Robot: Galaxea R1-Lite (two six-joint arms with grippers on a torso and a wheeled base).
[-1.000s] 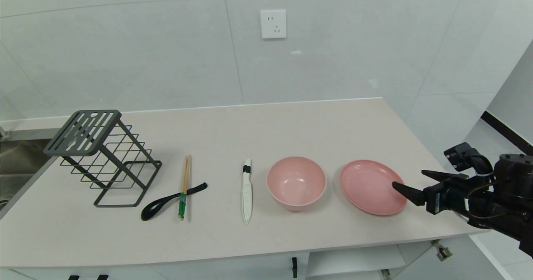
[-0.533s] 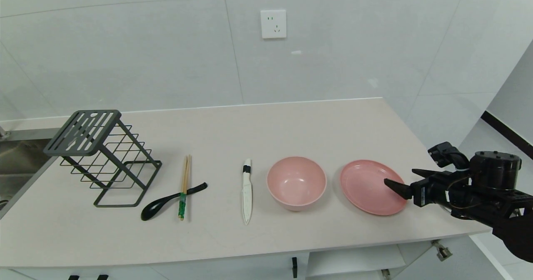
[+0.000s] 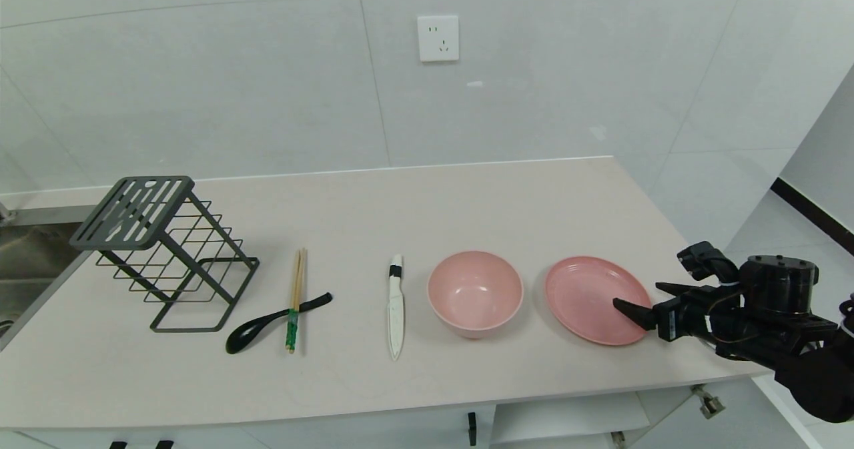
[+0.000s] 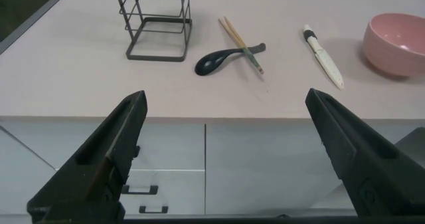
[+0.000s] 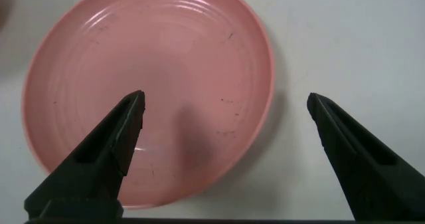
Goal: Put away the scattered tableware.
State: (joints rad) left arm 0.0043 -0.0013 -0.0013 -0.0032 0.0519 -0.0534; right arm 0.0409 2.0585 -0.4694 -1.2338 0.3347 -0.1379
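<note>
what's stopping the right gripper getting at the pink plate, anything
Likely nothing, so yes. The right gripper is open right at the rim of the pink plate, one finger over the plate and one past its edge. Nothing lies on the plate, and the pink bowl stands apart on its other side.

Across the table (image 3: 467, 202), from 9 to 3 o'clock in the head view, stand a dark wire rack (image 3: 167, 249), wooden chopsticks (image 3: 294, 295) with green-wrapped ends crossing the handle of a black spoon (image 3: 273, 318), a white knife (image 3: 395, 307), a pink bowl (image 3: 474, 292) and a shallow pink plate (image 3: 596, 299). The knife lies flat with its tip toward 6 o'clock. The bowl sits upright just beside the plate, at its 9 o'clock and not touching it, and the spoon's scoop points toward 8 o'clock near the rack's foot.
</note>
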